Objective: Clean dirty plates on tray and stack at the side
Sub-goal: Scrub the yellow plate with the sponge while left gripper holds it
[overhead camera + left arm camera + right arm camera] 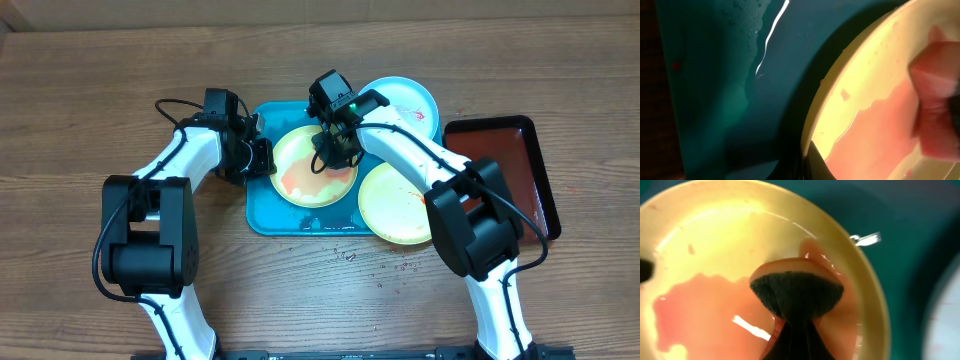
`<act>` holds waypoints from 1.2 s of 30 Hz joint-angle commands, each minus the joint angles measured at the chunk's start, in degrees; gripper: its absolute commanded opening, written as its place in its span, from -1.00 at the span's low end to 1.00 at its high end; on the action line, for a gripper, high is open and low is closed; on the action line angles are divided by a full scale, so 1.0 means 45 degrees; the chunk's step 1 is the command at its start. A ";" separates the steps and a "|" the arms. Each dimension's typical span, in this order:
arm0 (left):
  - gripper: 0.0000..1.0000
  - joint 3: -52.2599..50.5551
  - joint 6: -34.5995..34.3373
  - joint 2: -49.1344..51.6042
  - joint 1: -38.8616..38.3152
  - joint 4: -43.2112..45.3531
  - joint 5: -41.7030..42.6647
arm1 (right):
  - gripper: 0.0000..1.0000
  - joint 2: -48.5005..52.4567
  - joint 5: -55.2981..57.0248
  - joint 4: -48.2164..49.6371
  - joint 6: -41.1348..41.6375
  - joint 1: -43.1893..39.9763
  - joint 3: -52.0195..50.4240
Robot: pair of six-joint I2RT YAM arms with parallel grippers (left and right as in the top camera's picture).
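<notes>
Plates (395, 205) are lying on the turquoise tray (264, 214), none stacked aside. Right gripper (335, 152) is pressing its clamped sponge (797, 292) into the saucy middle plate (295, 160); left gripper (262, 157) is sitting closed at that plate's left rim.

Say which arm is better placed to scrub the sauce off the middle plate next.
Right. The right gripper is shut on a sponge pressed onto the sauce on the middle plate. The left gripper holds no sponge and only pinches that plate's rim, apparently steadying it.
</notes>
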 commanded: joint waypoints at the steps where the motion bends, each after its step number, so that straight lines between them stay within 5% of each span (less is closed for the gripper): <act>1: -0.91 -0.0330 0.0146 0.0306 0.0112 -0.0175 -0.1127 | -0.93 0.0622 -0.1472 0.0316 0.1545 0.0039 -0.0121; 11: -0.92 -0.0330 0.0141 0.0306 0.0112 -0.0019 -0.0865 | -0.93 0.0952 -0.5051 0.1593 0.2438 0.0311 -0.0121; 18: -0.92 -0.0330 0.0141 0.0306 0.0112 0.0102 -0.0704 | -0.93 0.0947 -0.5523 -0.0034 0.2331 0.0583 -0.0121; 27: -0.91 -0.0330 0.0141 0.0306 0.0112 0.0097 -0.0709 | -0.93 0.0947 -0.0806 -0.2079 0.1647 -0.0427 0.0933; 36: -0.92 -0.0330 0.0141 0.0306 0.0112 0.0102 -0.0704 | -0.93 0.0967 0.0301 0.0223 0.1375 -0.0636 0.0971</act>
